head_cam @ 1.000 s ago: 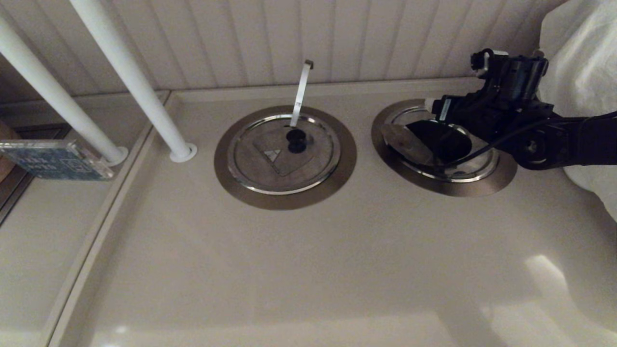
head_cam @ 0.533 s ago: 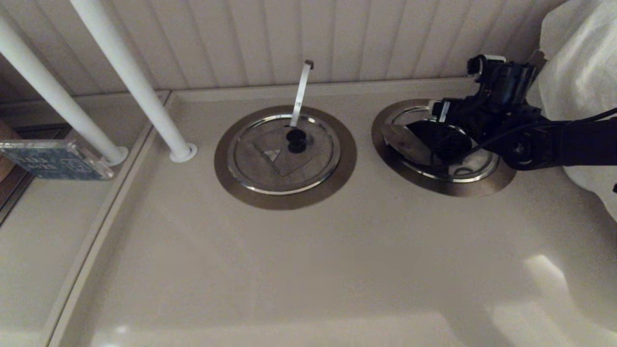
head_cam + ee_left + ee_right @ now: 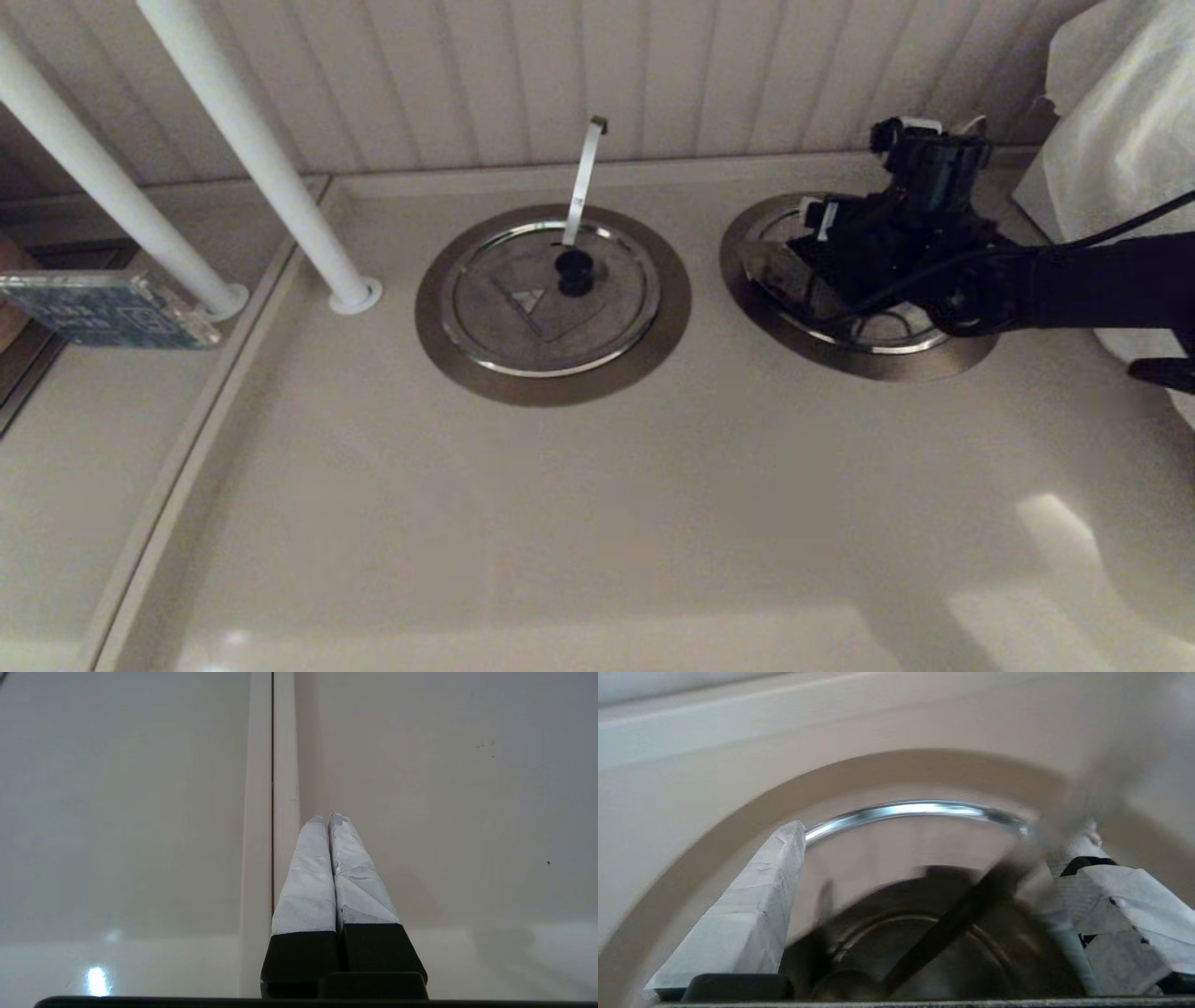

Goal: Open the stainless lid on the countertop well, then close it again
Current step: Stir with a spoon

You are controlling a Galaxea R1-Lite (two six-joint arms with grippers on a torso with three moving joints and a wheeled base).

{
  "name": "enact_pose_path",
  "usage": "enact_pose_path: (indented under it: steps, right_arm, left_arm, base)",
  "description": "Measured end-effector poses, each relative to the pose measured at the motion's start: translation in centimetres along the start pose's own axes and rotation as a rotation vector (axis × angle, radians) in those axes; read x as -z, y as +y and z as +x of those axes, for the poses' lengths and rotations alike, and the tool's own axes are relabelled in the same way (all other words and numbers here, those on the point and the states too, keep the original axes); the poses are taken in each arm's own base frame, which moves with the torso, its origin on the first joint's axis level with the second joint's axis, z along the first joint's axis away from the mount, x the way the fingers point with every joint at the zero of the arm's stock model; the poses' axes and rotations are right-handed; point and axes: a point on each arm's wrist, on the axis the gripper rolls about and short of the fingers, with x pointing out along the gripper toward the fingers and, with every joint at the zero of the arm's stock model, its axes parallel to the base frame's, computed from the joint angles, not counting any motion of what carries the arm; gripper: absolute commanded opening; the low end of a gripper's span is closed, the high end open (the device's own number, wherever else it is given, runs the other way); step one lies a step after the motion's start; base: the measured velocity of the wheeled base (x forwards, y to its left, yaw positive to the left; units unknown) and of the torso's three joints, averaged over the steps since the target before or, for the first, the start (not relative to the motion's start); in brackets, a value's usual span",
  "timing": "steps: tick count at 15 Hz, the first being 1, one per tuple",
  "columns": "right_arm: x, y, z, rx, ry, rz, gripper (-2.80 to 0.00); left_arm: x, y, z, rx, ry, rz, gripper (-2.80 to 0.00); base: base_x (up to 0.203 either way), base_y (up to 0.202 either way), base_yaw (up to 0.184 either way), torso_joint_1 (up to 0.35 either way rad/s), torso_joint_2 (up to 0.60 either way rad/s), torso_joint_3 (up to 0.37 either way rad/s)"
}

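The stainless lid point(image 3: 794, 285) is tilted open in the countertop well, and the dark opening shows; the bronze-grey collar point(image 3: 896, 362) rings it. My right gripper point(image 3: 822, 233) hangs just over the well's far side. In the right wrist view its taped fingers point(image 3: 770, 891) stand wide apart, open, astride the well's shiny rim point(image 3: 915, 808). A blurred dark band point(image 3: 952, 924), probably the leaning strip, crosses between them close to one finger. The knob is not clearly seen. My left gripper point(image 3: 327, 817) is shut and empty over a seam in the counter, outside the head view.
The twin lid point(image 3: 523, 317) with its near-upright strip point(image 3: 583, 177) sits closed to the left. Two white posts point(image 3: 271, 177) stand at the far left, with a blue box point(image 3: 103, 313) on the side ledge. A white cloth bundle point(image 3: 1120, 140) fills the right corner by the panelled wall.
The lid stood tilted up with the dark well showing; it is still tilted open. My right gripper has moved left across the well.
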Motion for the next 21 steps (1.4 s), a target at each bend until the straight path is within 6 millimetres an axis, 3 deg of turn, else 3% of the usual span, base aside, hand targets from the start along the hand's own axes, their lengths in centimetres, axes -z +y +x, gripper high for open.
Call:
enact_pose_path:
  steps: [4,8,12,17,21]
  right_arm:
    - [0.7,2.0,2.3,-0.021,-0.050,-0.063,0.00]
    - [0.7,2.9,2.7,-0.032,-0.069,-0.061,0.00]
    - [-0.2,2.0,2.0,-0.017,-0.068,-0.061,0.00]
    - [-2.9,0.0,0.5,0.011,-0.108,-0.048,0.00]
    - [-3.5,-1.6,0.3,0.043,-0.104,-0.058,0.00]
  left_arm:
    - [0.0,0.0,0.0,0.000,0.000,0.000,-2.80]
    - [0.0,0.0,0.0,0.000,0.000,0.000,-2.80]
    - [0.0,0.0,0.0,0.000,0.000,0.000,-2.80]
    - [0.0,0.0,0.0,0.000,0.000,0.001,-2.80]
    - [0.0,0.0,0.0,0.000,0.000,0.001,-2.80]
  base:
    - [0.000,0.000,0.000,0.000,0.00,0.000]
    - [0.000,0.000,0.000,0.000,0.00,0.000]
    - [0.000,0.000,0.000,0.000,0.00,0.000]
    - [0.000,0.000,0.000,0.000,0.00,0.000]
    - [0.000,0.000,0.000,0.000,0.00,0.000]
